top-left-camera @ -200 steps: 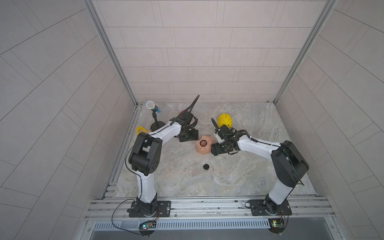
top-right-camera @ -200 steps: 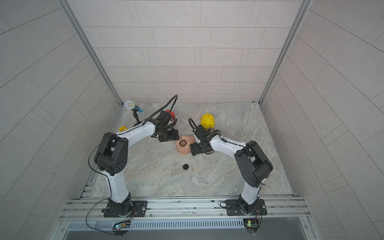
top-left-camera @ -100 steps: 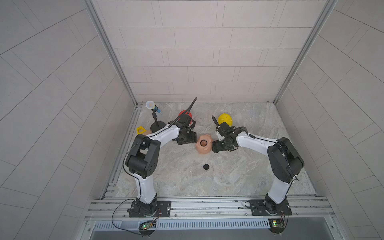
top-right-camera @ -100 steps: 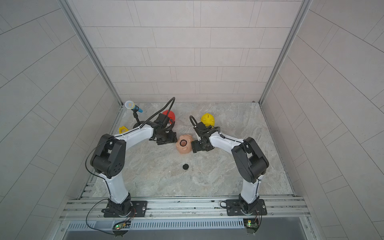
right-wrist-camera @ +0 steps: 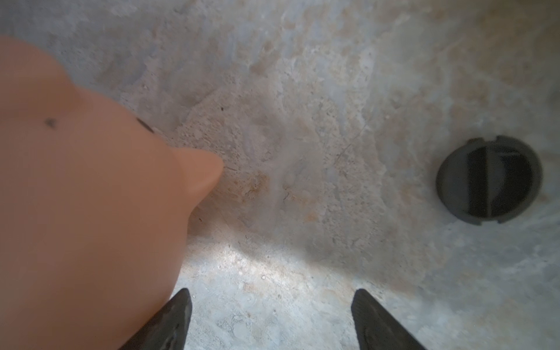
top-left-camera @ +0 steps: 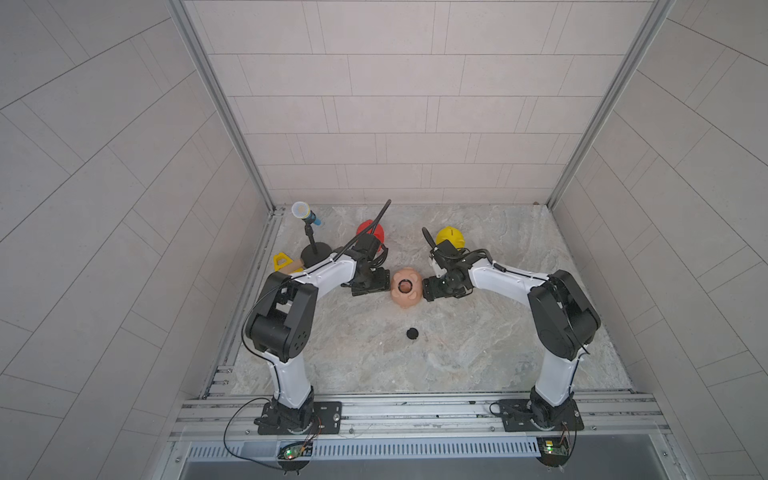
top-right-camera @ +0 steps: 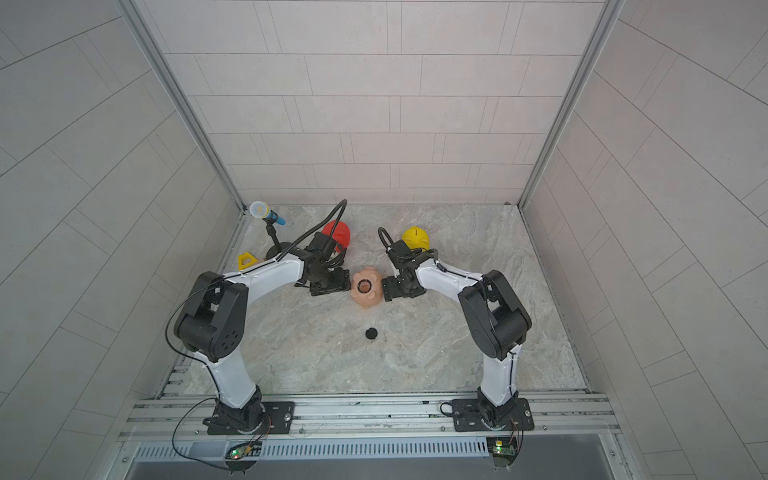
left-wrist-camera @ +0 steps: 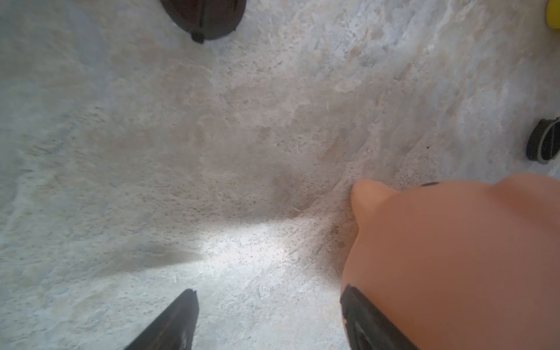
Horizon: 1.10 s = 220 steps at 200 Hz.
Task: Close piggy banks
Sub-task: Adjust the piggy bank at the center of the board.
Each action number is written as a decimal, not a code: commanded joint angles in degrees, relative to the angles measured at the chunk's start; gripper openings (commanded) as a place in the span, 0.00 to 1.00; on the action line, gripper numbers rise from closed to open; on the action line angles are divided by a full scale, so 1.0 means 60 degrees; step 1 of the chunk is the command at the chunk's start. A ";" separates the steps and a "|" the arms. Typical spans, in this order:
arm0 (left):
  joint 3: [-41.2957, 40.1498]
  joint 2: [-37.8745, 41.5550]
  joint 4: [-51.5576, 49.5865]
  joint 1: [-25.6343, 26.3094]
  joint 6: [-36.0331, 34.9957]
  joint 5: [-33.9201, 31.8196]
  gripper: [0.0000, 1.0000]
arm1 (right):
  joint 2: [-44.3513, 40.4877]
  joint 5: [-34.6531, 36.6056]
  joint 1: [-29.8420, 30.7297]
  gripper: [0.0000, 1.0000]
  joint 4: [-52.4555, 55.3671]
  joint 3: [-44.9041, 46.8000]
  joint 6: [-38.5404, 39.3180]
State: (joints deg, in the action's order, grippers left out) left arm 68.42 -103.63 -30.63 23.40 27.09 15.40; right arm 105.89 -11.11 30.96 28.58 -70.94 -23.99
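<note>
Left gripper [left-wrist-camera: 269,292] and right gripper [right-wrist-camera: 271,291] stood with jaws apart, empty, flanking the peach-pink piggy bank [top-left-camera: 406,287]. It lay belly-up, round hole uncovered; a black plug [top-left-camera: 412,333] lay nearby.

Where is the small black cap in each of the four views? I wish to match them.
Top view: cap in front of the peach pig, apart from it.
Top view: cap likewise in front of the peach pig.
Left wrist: cap cut by the frame edge, beyond the peach pig.
Right wrist: cap whole, apart from the peach pig.
Shared landmark: the peach pig, in all four.
</note>
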 commanded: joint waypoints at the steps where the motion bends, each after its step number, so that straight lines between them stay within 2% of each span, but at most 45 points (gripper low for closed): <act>1: -0.0124 0.0324 0.0257 0.0129 0.0063 0.0343 0.80 | 0.0120 -0.0052 0.0018 0.84 -0.0075 -0.0219 0.0088; 114: -0.0256 0.0518 0.0207 0.0099 0.0081 -0.0345 0.81 | 0.0005 -0.0052 -0.0207 0.84 -0.0075 -0.0075 0.0087; 220: -0.0241 0.1040 0.0052 0.0040 0.0099 -0.0625 0.81 | -0.0930 0.0072 -0.0365 0.83 -0.0036 0.0475 0.0043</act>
State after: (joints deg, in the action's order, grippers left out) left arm 67.37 -99.92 -29.36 23.68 27.46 12.73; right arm 104.01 -11.38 29.28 27.40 -69.23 -24.01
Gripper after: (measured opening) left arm 0.814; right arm 0.831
